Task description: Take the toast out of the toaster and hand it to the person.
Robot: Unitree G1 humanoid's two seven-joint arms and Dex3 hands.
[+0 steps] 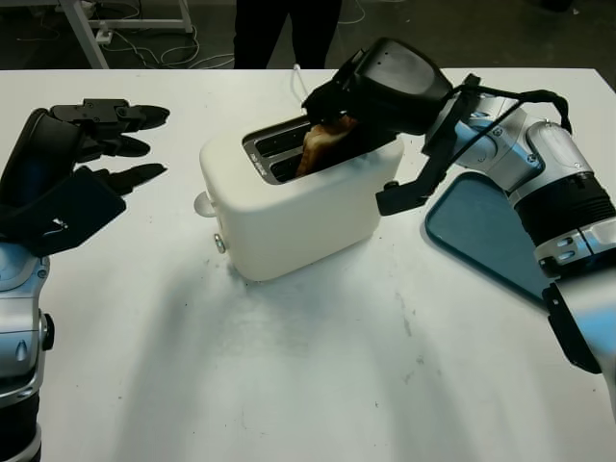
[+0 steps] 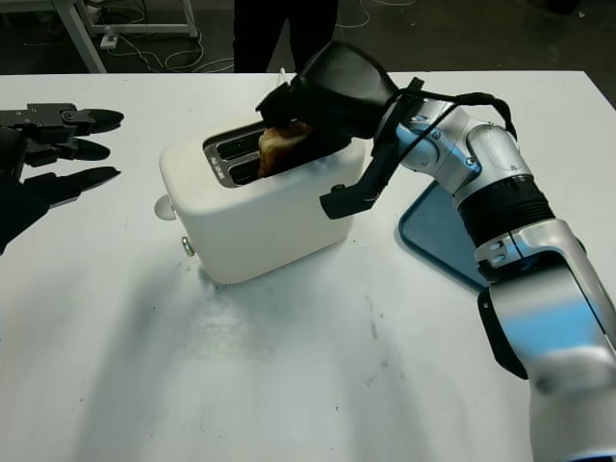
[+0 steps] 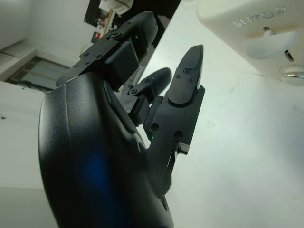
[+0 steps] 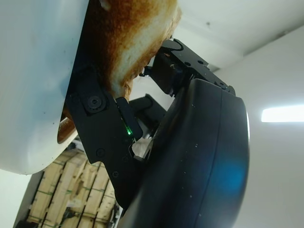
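Right hand grips toast in toaster; left hand open. Risk: toast tearing if pulled crooked.

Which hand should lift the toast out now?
Right. The right hand is on top of the white plastic toaster, its fingers already closed on the browned toast slice in the slot. The left hand hovers open, away at the table's left.
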